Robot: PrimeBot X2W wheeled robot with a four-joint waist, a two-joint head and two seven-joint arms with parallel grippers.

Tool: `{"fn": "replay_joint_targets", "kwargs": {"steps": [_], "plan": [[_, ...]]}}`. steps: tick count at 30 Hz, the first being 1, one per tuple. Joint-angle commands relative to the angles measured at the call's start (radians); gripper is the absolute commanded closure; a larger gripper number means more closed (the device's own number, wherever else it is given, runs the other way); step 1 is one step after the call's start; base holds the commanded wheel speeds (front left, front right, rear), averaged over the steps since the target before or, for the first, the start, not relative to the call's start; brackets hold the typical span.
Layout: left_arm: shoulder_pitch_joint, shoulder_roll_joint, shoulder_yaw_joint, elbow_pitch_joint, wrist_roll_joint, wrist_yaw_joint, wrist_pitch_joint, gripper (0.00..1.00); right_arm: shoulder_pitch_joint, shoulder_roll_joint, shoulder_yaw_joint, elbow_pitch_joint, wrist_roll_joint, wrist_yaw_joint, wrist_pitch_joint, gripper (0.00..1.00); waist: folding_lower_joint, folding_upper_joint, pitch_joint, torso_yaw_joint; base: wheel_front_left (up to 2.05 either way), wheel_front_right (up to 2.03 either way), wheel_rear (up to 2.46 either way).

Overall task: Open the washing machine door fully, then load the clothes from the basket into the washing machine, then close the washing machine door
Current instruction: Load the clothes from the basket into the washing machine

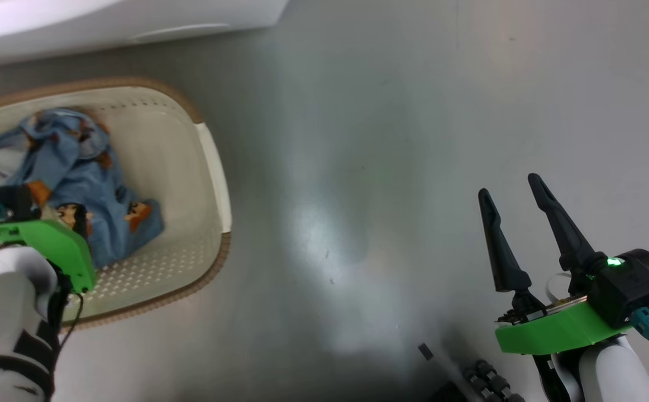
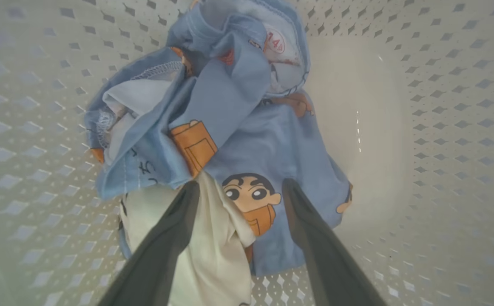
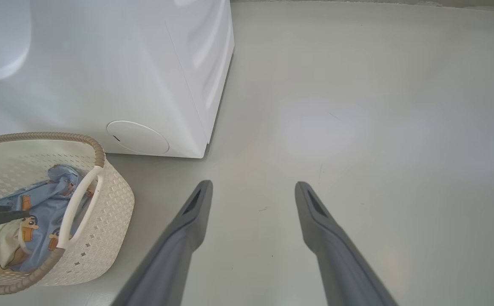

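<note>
The clothes (image 2: 230,127) lie heaped on the bottom of the basket (image 1: 173,167), toward the end away from its white handle (image 1: 215,173), so the bottom is bare beside that handle. In the left wrist view the blue heap runs lengthwise away from the fingers toward the far perforated wall. The cream cloth piece (image 2: 213,255) is tucked at its near end, partly under the blue fabric.

The left gripper (image 2: 240,185) is down inside the basket, directly over this heap, its two fingers spread wide. The gap between them straddles a printed cartoon face and the edge of the cream piece. The tips look to be at the fabric, though I cannot tell whether they press into it or hang just above. Nothing is pinched yet. This arm is plainly the nearer one. A grasp here would probably need only a short push down and a squeeze across the heap's width, and nothing lies between the fingers and the cloth.

The basket walls stand close on either side of the fingers and could snag a lift that drifts sideways.

The right gripper (image 1: 509,185) hangs over bare floor (image 1: 386,139), well apart from the basket, its fingers also spread and holding nothing.

The washing machine (image 3: 123,63) stands just beyond the basket's far rim, a round cover (image 3: 137,137) low on its white front.
</note>
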Motion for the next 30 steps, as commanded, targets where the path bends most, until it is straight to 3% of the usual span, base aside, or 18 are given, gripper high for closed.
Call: {"fn": "replay_joint_targets", "kwargs": {"steps": [1, 12, 23, 24, 25, 26, 30], "plan": [[-0.008, 0.053, 0.023, 0.022, -0.007, 0.002, 0.029, 0.00, 0.010, -0.005, 0.028, -0.013, 0.012, 0.002, -0.015, 0.00, 0.0000, -0.0001, 0.060, -0.056, 0.00, 0.00, 0.00], [-0.114, 0.135, 0.002, 0.075, -0.001, 0.006, 0.130, 0.00, -0.008, -0.005, 0.063, 0.008, 0.036, 0.002, -0.044, 0.00, 0.0000, -0.0001, 0.135, -0.104, 0.00, 0.00, 0.00], [-0.163, 0.140, -0.022, 0.092, 0.004, 0.053, 0.201, 0.00, -0.006, -0.005, 0.062, -0.003, 0.028, 0.002, -0.040, 0.00, 0.0000, -0.0001, 0.153, -0.097, 0.00, 0.00, 0.00], [-0.164, 0.139, -0.021, 0.093, 0.000, 0.054, 0.204, 0.18, -0.006, -0.005, 0.062, -0.004, 0.028, 0.002, -0.039, 0.00, 0.0000, -0.0001, 0.154, -0.097, 0.00, 0.00, 0.00], [-0.166, 0.138, -0.020, 0.093, -0.003, 0.055, 0.206, 0.82, -0.006, -0.005, 0.062, -0.005, 0.027, 0.002, -0.038, 0.00, 0.0000, -0.0001, 0.154, -0.096, 0.00, 0.00, 0.00], [-0.166, 0.137, -0.021, 0.094, -0.005, 0.052, 0.207, 1.00, -0.005, -0.005, 0.061, -0.005, 0.026, 0.002, -0.036, 0.00, 0.0000, -0.0001, 0.153, -0.096, 0.00, 0.00, 0.00], [-0.165, 0.132, -0.029, 0.096, -0.009, 0.041, 0.210, 1.00, -0.008, -0.005, 0.060, -0.004, 0.026, 0.002, -0.034, 0.00, 0.0000, -0.0001, 0.152, -0.094, 0.00, 0.00, 0.00]]}}
